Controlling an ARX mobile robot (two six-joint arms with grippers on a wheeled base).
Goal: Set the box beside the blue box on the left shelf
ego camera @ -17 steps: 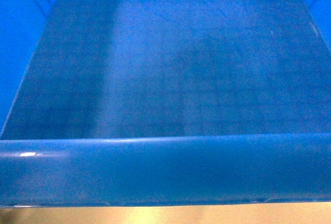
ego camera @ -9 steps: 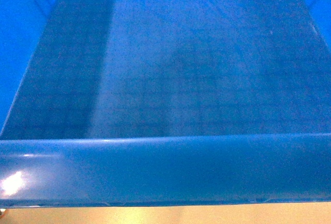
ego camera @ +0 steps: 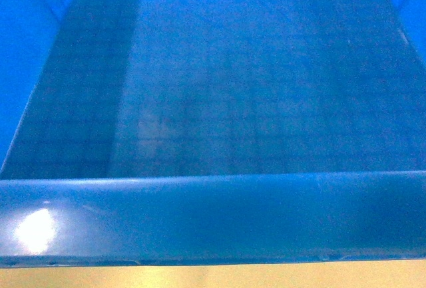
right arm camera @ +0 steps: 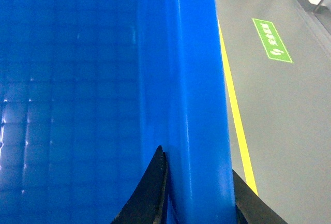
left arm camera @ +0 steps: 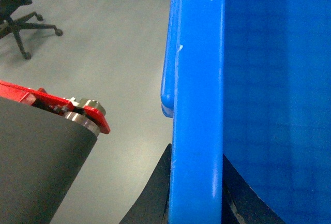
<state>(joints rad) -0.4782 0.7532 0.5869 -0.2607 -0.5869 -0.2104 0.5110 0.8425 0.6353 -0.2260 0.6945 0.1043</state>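
Note:
The box (ego camera: 226,82), a bright-blue crate, fills the head view; I see its gridded floor and thick near rim (ego camera: 213,218). In the left wrist view my left gripper (left arm camera: 196,154) is shut on the box's (left arm camera: 199,69) left rim, one black finger (left arm camera: 155,193) outside the wall and one inside. In the right wrist view my right gripper (right arm camera: 196,162) is shut on the box's (right arm camera: 77,79) right rim in the same way. The box hangs above the floor between the two grippers. The left shelf and the other blue box are out of view.
Left of the box lies grey floor with a black office chair (left arm camera: 20,22) far off, and a red bracket (left arm camera: 62,102) on a dark grey body close by. To the right the floor carries a yellow line (right arm camera: 235,115) and a green floor sign (right arm camera: 272,40).
The pale light band on the box's floor has slid left, and a bright glare spot has grown on the near rim at the left. Both grips look the same.

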